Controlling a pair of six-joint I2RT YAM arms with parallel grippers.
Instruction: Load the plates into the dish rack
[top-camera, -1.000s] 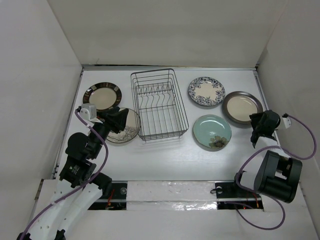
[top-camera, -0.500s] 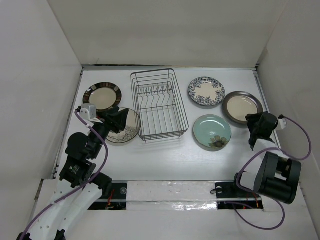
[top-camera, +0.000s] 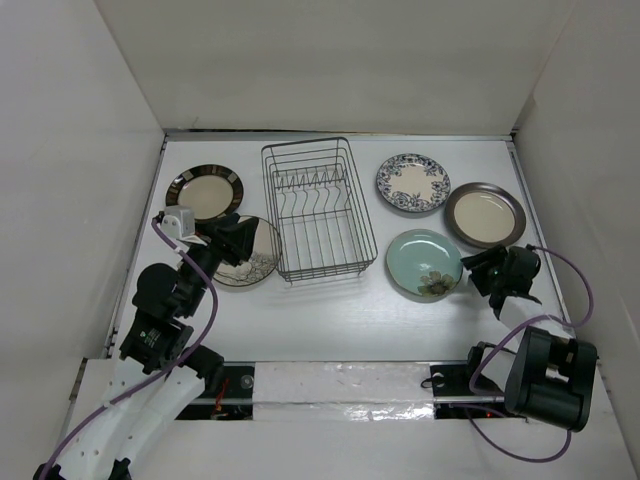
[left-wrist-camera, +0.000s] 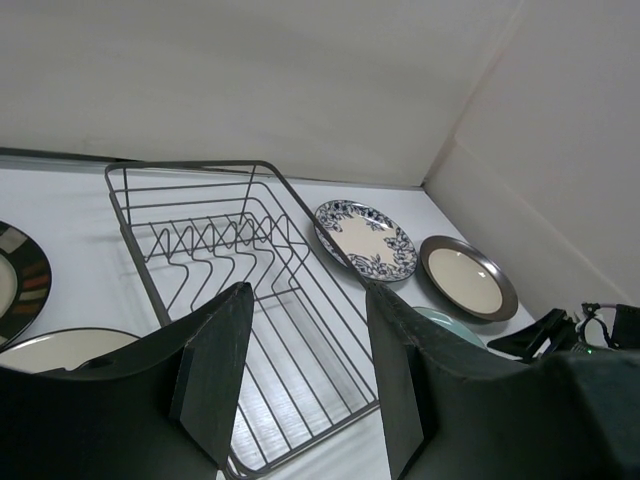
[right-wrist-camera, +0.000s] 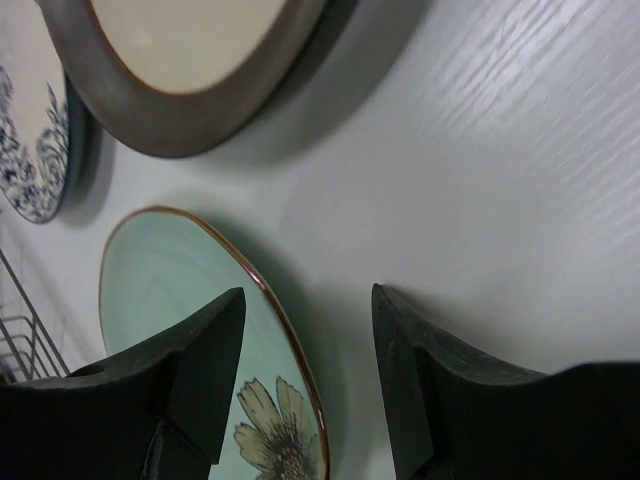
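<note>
While the left gripper (top-camera: 248, 240) hovers open and empty left of the dish rack (top-camera: 306, 145), the right gripper (top-camera: 473, 272), likewise unclenched, lines up on the pale green plate (top-camera: 420, 258) right of it, whose rim it must pinch next.

Soft, even overhead light is filling the white enclosure (top-camera: 340, 60). The plates (top-camera: 424, 262) are casting short, faint shadows on the surface (top-camera: 330, 320). Close up, the right pincer (right-wrist-camera: 307, 310) is looking slightly blurred.

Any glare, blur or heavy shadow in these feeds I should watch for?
Top external: even light, sharp, only soft shadows under the dish rack. Left wrist: rack crisp, its own fingers dark and soft near the lens. Right wrist: pale green plate sharp-rimmed, soft shadows on the table beside it and the grey-brown rimmed plate; no harsh glare.
</note>
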